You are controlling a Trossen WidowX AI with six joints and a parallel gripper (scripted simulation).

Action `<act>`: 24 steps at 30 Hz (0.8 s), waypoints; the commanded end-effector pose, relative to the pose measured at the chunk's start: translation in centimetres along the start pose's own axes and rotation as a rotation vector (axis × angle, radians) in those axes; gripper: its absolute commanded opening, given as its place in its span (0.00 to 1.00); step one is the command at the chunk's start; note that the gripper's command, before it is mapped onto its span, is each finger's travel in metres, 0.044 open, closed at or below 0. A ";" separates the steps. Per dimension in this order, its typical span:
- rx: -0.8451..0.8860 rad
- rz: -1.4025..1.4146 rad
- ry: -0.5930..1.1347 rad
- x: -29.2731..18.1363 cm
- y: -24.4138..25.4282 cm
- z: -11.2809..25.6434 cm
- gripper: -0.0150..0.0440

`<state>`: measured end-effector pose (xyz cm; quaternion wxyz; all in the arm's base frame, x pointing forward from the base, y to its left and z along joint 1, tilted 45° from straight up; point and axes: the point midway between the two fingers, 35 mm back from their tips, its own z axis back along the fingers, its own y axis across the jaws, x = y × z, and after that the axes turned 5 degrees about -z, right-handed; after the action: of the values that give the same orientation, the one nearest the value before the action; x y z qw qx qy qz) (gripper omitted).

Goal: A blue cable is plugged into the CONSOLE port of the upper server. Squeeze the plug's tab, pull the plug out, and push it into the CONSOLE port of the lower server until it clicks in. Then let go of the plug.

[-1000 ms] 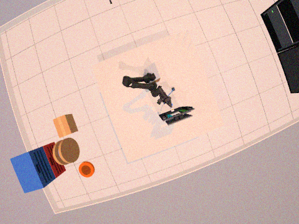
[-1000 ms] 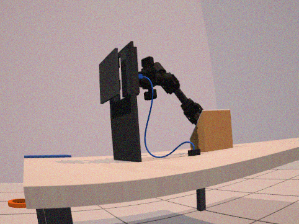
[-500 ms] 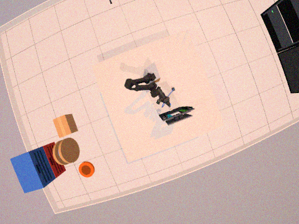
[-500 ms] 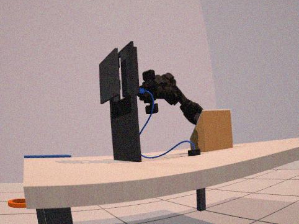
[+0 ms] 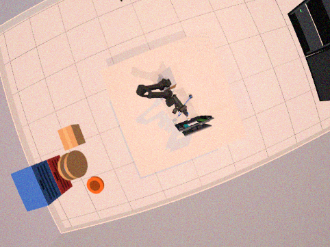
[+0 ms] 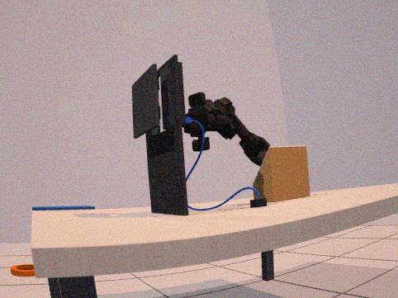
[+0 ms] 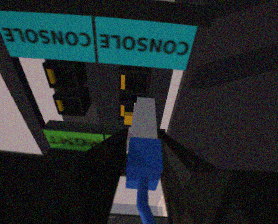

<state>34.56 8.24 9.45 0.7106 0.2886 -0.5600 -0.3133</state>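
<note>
- Left side, top view: one blue box [image 5: 29, 189], one tan box [image 5: 68, 137], one round brown drum [image 5: 77, 165] and one orange ring [image 5: 95, 185] [image 6: 16, 271].
- Centre, top view: one table [image 5: 154, 164] [image 6: 165, 239] carrying the equipment. In the exterior view, one dark upright stand [image 6: 167, 177] rises from it.
- Wrist view, left to right: two teal CONSOLE labels [image 7: 47, 36] [image 7: 145, 42], lettering inverted. Below them, two dark ports [image 7: 70, 75] are visible at left and two at right, the lower right one partly covered by the plug. One green label [image 7: 75, 140] lies below the left pair.
- Plug: one blue plug [image 6: 188, 120] [image 7: 145, 162] with a clear front end, between the gripper fingers and pointing at the port face. The front end overlaps the lower right port; seating depth cannot be determined.
- Gripper [image 5: 187, 115] [image 6: 187, 121] [image 7: 142, 135]: one unit, fingers pinching the plug from both sides.
- Arm [image 5: 157, 94] [image 6: 227, 120]: one unit, folded at the elbow in the top view; in the exterior view it slopes up and leftward to the stand.
- Cable: one blue cable [image 5: 187, 100] [image 6: 202, 140] [image 7: 143, 202], curving down from the plug and ending at one small black block [image 5: 190, 96] [image 6: 258, 202] near one brown block [image 6: 289, 173].
</note>
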 end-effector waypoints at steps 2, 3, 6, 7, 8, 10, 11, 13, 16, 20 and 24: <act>0.019 0.003 0.015 0.2 0.5 -0.3 0.25; 0.019 0.003 0.016 0.2 0.5 -0.4 0.25; 0.020 0.003 0.017 0.3 0.6 -0.5 0.25; 0.020 0.003 0.017 0.3 0.6 -0.5 0.25; 0.020 0.003 0.017 0.3 0.6 -0.6 0.25; 0.020 0.003 0.017 0.3 0.6 -0.6 0.25; 0.020 0.003 0.017 0.3 0.6 -0.7 0.25; 0.020 0.003 0.017 0.4 0.6 -0.8 0.25; 0.020 0.003 0.017 0.4 0.6 -0.8 0.25; 0.021 0.003 0.017 0.5 0.8 -0.9 0.25; 0.021 0.003 0.017 0.6 0.8 -1.1 0.25</act>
<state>35.50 8.18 9.89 0.7132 0.2950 -0.5559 -0.3087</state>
